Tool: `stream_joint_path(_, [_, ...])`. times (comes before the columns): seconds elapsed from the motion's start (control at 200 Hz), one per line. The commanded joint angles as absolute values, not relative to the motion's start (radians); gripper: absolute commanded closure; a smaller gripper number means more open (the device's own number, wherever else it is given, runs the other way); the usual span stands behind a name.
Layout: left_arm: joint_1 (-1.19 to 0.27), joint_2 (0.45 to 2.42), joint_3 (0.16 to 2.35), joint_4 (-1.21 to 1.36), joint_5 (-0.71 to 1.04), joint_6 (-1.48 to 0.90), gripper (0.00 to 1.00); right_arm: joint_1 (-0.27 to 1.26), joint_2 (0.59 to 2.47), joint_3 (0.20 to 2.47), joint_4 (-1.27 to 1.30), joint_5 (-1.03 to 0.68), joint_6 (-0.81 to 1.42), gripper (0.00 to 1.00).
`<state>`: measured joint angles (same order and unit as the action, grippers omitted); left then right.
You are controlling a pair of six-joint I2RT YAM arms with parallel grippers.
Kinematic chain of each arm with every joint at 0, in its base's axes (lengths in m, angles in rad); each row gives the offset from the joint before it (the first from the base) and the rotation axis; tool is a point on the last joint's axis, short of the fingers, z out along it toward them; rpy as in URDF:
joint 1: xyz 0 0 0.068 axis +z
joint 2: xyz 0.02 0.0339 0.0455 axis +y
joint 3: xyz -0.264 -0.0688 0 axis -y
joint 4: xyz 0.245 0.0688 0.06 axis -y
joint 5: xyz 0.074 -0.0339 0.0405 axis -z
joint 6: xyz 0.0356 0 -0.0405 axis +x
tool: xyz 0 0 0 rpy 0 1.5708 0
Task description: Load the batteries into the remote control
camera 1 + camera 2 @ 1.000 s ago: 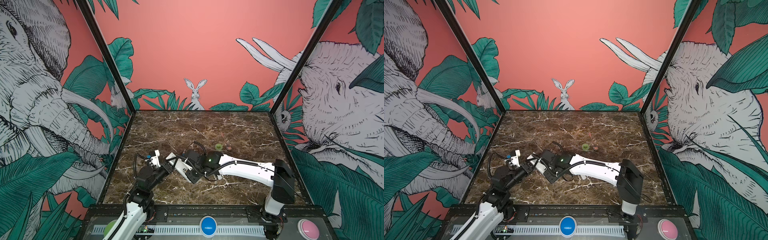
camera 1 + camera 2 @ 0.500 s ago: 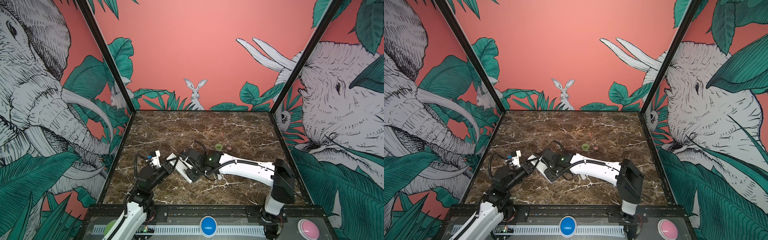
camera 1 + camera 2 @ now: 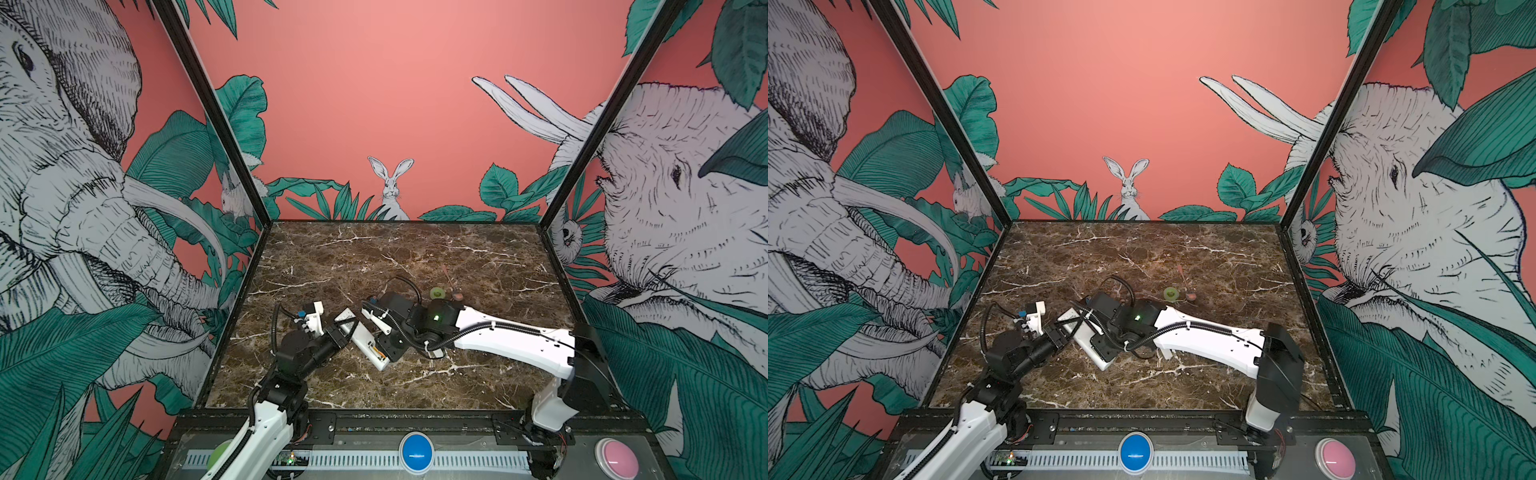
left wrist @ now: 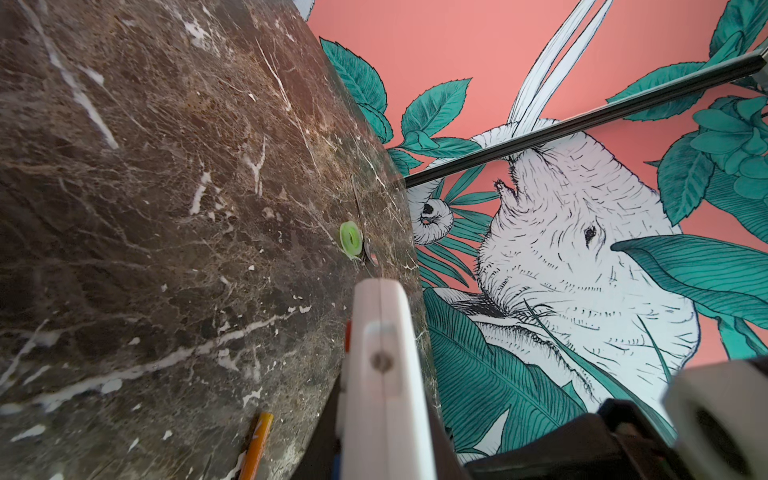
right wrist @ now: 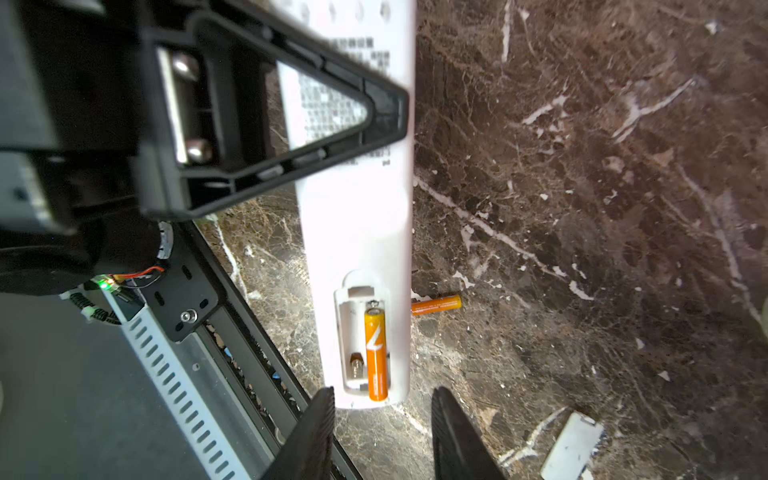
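My left gripper (image 3: 343,334) is shut on one end of the white remote control (image 3: 365,343), holding it back side up, tilted above the table. The battery compartment at the other end lies open. One orange battery (image 5: 376,353) lies in its right slot, its near end over the rim; the left slot shows a bare spring. My right gripper (image 5: 383,395) is open just off that end of the remote control (image 5: 357,232), touching nothing. A second battery (image 5: 436,304) lies on the marble beside the remote and also shows in the left wrist view (image 4: 257,444).
A white battery cover (image 5: 571,446) lies on the marble table (image 3: 415,257) near my right gripper. A green ring-shaped roll (image 3: 437,293) and a small reddish thing (image 3: 457,296) sit farther back behind the right arm. The black front rail (image 5: 232,291) runs close below the remote.
My right gripper's jaws have spread apart and stand clear of the battery in the compartment. The right arm has risen a little; the left has barely moved and still holds the remote.
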<state>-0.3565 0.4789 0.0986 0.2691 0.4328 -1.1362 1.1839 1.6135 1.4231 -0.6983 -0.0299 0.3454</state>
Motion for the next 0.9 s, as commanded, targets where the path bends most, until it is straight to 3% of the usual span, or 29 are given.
stream_joint_path(0.0, [-0.353,0.487,0.154,0.264,0.477,-1.106,1.00,1.185,1.505,1.379,-0.663,-0.018,0.189,0.61])
stream_joint_path(0.295, [-0.353,0.591,0.241,0.199,0.630,-1.010,1.00,1.201,1.300,1.228,-0.546,-0.213,-0.242,0.57])
stream_joint_path(0.41, [-0.353,0.598,0.263,0.147,0.650,-0.979,1.00,1.217,1.308,1.206,-0.533,-0.248,-0.372,0.56])
stream_joint_path(0.53, [-0.353,0.612,0.280,0.113,0.675,-0.957,1.00,1.237,1.346,1.214,-0.554,-0.265,-0.477,0.62])
stream_joint_path(0.895, [-0.353,0.673,0.311,0.110,0.777,-0.918,1.00,1.252,1.426,1.242,-0.649,-0.263,-0.622,0.54])
